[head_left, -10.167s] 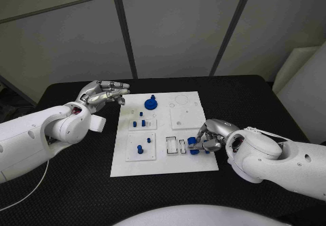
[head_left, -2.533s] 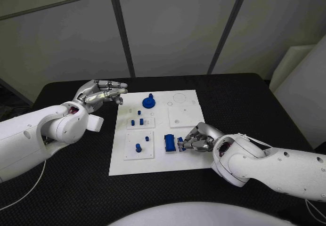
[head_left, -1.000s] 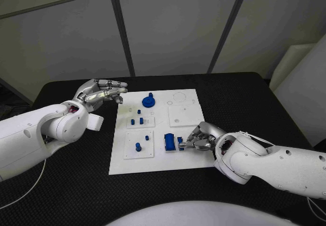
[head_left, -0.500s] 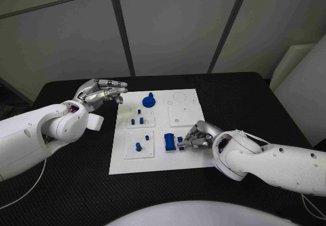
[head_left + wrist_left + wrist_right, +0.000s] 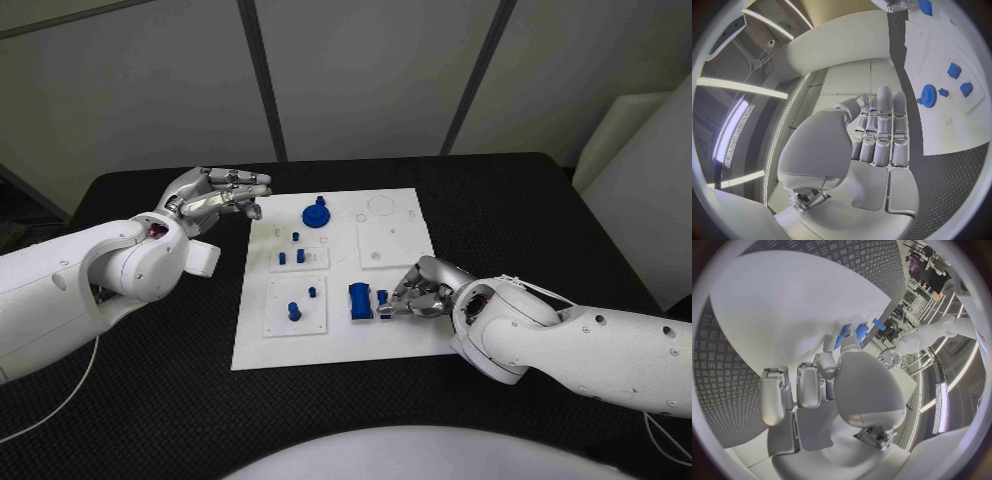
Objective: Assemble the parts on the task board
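- The white board (image 5: 339,345) is seen lying in the middle of the black tabletop (image 5: 173,400), with blue parts standing in it.
- The right hand (image 5: 418,290) is held low over the board's near right portion; its fingers (image 5: 408,300) are curled in around a small blue piece (image 5: 384,299), which appears to be pinched at their tips.
- In the right wrist view the same small blue piece (image 5: 859,330) is seen just past the fingertips (image 5: 831,345), though the contact itself cannot be made out clearly.
- A taller blue block (image 5: 359,301) stands just beyond those fingertips, towards the board's middle, its long axis running from the board's near edge to its far edge.
- The coming move is judged to turn on that narrow gap: the small piece already sits in its slot beside the block, and the right hand is much the nearer.
- The left hand (image 5: 216,198) is held off the board's far left corner, fingers loosely bent together, nothing being held.
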Robot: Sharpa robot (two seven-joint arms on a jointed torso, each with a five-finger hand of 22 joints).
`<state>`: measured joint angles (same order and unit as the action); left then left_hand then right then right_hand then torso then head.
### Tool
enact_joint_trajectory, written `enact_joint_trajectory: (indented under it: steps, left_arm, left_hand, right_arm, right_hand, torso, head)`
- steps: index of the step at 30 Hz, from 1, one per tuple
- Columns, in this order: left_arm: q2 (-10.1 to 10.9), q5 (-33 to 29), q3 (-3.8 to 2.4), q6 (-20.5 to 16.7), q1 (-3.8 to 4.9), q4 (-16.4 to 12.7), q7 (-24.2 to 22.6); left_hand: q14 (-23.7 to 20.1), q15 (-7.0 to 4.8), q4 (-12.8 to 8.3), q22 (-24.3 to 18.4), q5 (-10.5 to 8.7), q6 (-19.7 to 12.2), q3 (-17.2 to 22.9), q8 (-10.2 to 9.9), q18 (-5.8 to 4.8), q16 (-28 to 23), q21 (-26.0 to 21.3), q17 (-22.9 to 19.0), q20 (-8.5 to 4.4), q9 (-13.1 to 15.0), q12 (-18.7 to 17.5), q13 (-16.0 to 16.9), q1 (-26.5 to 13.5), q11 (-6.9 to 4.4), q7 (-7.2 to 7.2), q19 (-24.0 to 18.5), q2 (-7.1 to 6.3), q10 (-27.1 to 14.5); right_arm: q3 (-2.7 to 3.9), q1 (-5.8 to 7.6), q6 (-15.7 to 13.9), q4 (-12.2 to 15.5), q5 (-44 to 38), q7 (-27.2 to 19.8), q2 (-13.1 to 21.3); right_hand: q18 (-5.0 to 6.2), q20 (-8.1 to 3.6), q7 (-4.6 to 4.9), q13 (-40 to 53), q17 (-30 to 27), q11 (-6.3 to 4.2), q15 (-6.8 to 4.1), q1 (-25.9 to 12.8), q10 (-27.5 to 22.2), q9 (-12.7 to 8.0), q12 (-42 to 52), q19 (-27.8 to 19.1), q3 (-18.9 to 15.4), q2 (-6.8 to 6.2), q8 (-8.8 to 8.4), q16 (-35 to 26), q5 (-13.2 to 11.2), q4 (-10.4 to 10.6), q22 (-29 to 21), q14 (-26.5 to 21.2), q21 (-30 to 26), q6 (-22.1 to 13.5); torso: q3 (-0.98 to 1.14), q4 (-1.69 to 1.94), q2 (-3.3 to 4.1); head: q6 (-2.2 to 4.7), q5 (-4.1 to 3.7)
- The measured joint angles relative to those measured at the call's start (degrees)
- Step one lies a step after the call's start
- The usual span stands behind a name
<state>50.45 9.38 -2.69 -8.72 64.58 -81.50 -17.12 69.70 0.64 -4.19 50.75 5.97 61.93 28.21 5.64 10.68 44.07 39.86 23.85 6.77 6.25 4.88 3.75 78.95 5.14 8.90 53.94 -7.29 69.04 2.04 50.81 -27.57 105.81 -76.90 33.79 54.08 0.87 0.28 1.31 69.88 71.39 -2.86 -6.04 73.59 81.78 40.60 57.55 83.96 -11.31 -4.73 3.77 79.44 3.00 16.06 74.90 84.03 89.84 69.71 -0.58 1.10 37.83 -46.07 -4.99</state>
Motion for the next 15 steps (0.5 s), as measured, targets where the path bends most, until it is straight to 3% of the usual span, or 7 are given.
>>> enact_joint_trajectory:
  steps: [5, 8, 10, 13, 15]
  left_arm:
    - [-0.1, 0.0, 0.0, 0.0, 0.0, 0.2, 0.0]
    - [-0.2, -0.2, 0.01, 0.0, -0.01, 0.4, 0.0]
    - [-0.4, -0.5, 0.03, 0.0, -0.02, 0.6, 0.0]
    - [-0.7, -1.3, 0.11, 0.0, -0.05, 1.0, 0.0]
    - [-1.1, -2.2, 0.2, 0.0, -0.08, 1.5, 0.0]
  left_hand:
    - [0.0, 0.0, 0.0, 0.0, 0.0, 0.0, 0.0, 0.0, 0.0, 0.0, 0.0, 0.0, 0.0, 0.0, 0.0, 0.0, 0.0, 0.0, 0.0, 0.0, 0.0, 0.0]
    - [0.0, 0.0, 0.0, 0.0, 0.0, 0.0, 0.0, 0.0, 0.0, 0.0, 0.0, 0.0, 0.0, 0.0, 0.0, 0.0, 0.0, 0.0, 0.0, 0.0, 0.0, 0.0]
    - [0.0, 0.0, 0.0, 0.0, 0.0, 0.0, 0.0, 0.0, 0.0, 0.0, 0.0, -0.1, 0.0, 0.0, 0.0, 0.0, 0.0, 0.0, 0.0, 0.0, 0.0, 0.0]
    - [-0.2, 0.22, 0.1, -0.2, -0.99, 0.0, -0.5, 0.0, 0.0, -0.9, -0.5, -0.4, 0.0, 0.0, 0.0, 0.0, -0.3, 0.0, 0.0, 0.0, 0.27, 0.0]
    - [-1.4, 0.52, 0.5, -0.7, -2.24, 0.0, -0.8, -0.1, 0.01, -2.3, -1.6, -0.9, 0.43, 0.0, 0.0, 0.0, -0.7, 0.06, 0.0, -0.5, 0.34, -0.1]
  right_arm:
    - [0.04, 0.01, -1.1, 0.4, 3.3, -5.6, 1.6]
    - [0.04, 0.55, -1.4, 0.0, 7.8, -10.8, 2.6]
    - [0.05, 1.44, -1.3, -1.0, 11.4, -14.4, 2.7]
    - [0.16, 2.79, -1.1, -3.0, 16.9, -19.3, 2.7]
    - [0.15, 3.98, -0.7, -5.3, 22.0, -23.4, 2.3]
  right_hand:
    - [0.0, 0.0, 1.04, -2.8, -3.6, 1.04, 0.0, -1.8, -2.1, -1.0, -5.0, 0.0, -0.1, -1.39, 0.0, -2.7, 0.0, 0.6, 0.0, 0.0, 0.0, -4.3]
    - [0.05, 0.67, 2.19, -8.9, -10.9, 2.05, 1.29, -1.9, -6.4, -2.3, -15.2, 0.0, 0.7, -1.51, 0.0, -8.2, 0.0, 0.7, 0.0, -0.9, -7.6, -8.2]
    - [2.29, 1.28, 2.87, -13.4, -17.7, 2.58, 1.82, -0.9, -9.9, -2.8, -22.8, -0.6, 1.2, -1.24, 0.0, -13.7, 0.0, 0.2, 0.0, -3.2, -16.7, -9.4]
    - [5.04, 2.24, 3.62, -16.8, -29.9, 3.57, 2.79, 1.8, -13.5, -3.6, -27.9, -6.0, 1.7, -0.5, 0.0, -24.6, 0.0, 0.0, 0.0, -7.5, -32.8, -11.0]
    - [7.23, 3.12, 4.56, -19.1, -36.3, 4.41, 3.66, 4.0, -16.2, -4.3, -30.9, -11.8, 2.1, 0.42, 0.0, -31.9, 0.0, -0.7, -3.2, -10.5, -48.4, -12.1]
  torso:
    - [0.0, -0.01, -0.09]
    - [-0.02, -0.04, -0.21]
    - [-0.08, -0.08, -0.37]
    - [-0.18, -0.14, -0.65]
    - [-0.28, -0.19, -1.01]
  head:
    - [0.42, -0.03]
    - [1.01, -0.27]
    - [1.45, -0.47]
    - [2.01, -0.69]
    - [2.71, -0.85]
